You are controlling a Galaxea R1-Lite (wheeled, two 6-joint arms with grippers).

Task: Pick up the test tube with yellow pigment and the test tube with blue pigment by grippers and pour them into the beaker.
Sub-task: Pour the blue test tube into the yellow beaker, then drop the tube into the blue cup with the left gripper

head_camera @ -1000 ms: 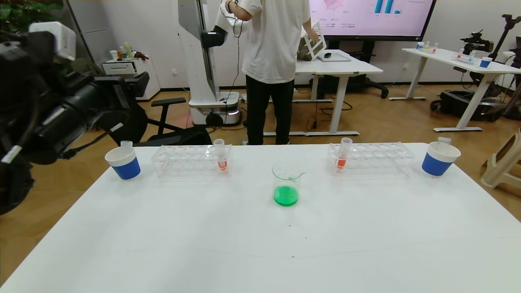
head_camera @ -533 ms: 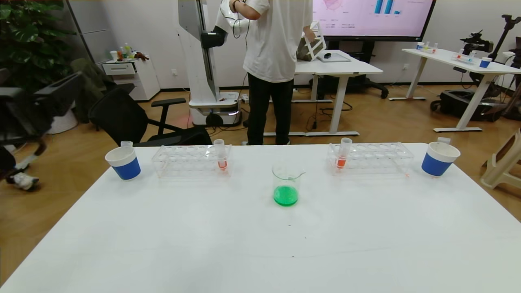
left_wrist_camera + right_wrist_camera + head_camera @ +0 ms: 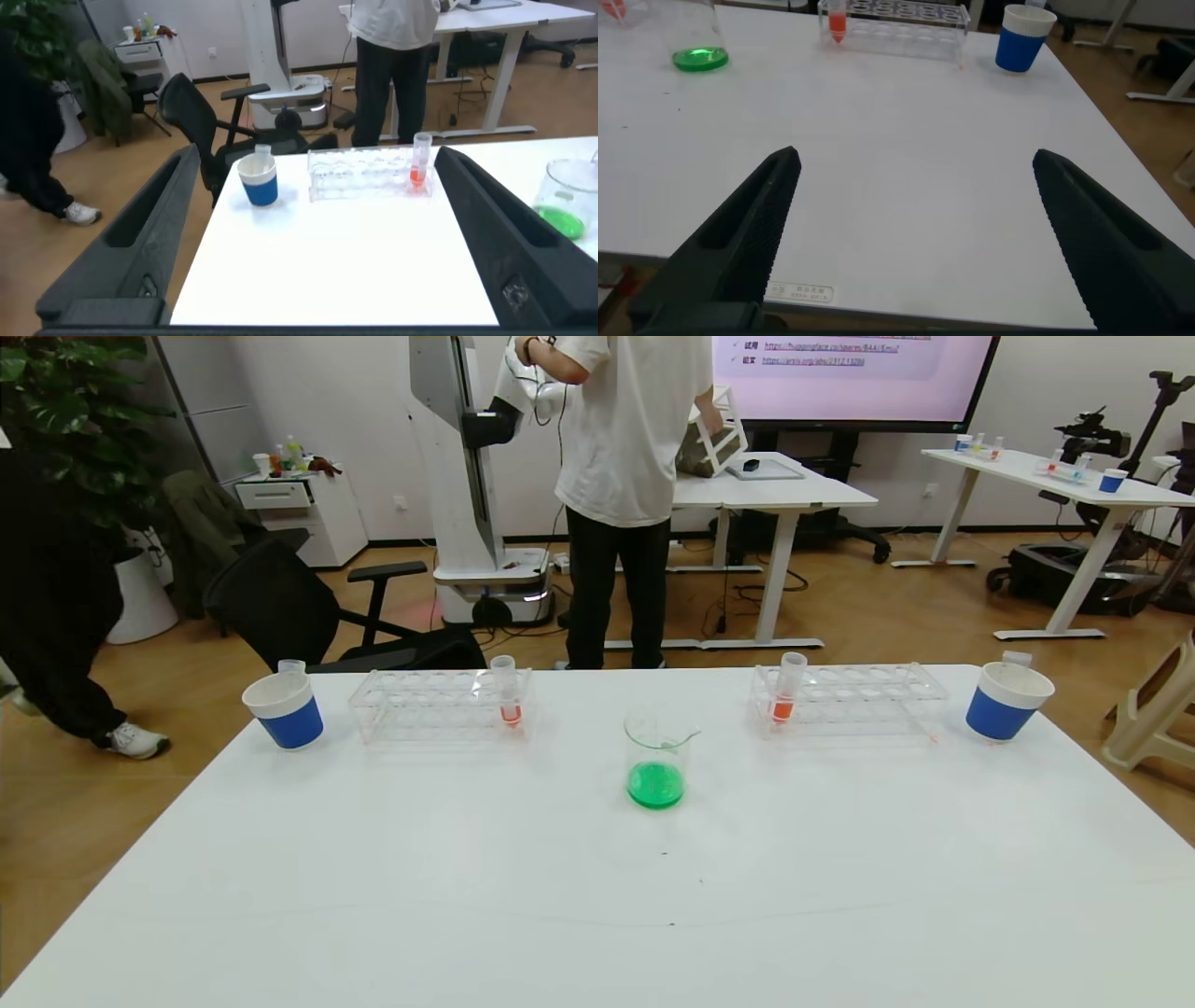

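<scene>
The beaker stands mid-table with green liquid in its bottom; it also shows in the left wrist view and the right wrist view. No tube with yellow or blue liquid shows. A clear tube top sticks out of the left paper cup and another out of the right paper cup; their contents are hidden. Neither gripper is in the head view. My left gripper is open and empty, over the table's near left part. My right gripper is open and empty above the table's near right edge.
Two clear racks stand at the back, each holding one tube with orange-red liquid. Blue-and-white paper cups stand at the far left and far right. A person in black stands left of the table.
My left arm has left the head view, where it filled the left side a second ago. A person in black has come in at the left. The table's objects have not moved.
</scene>
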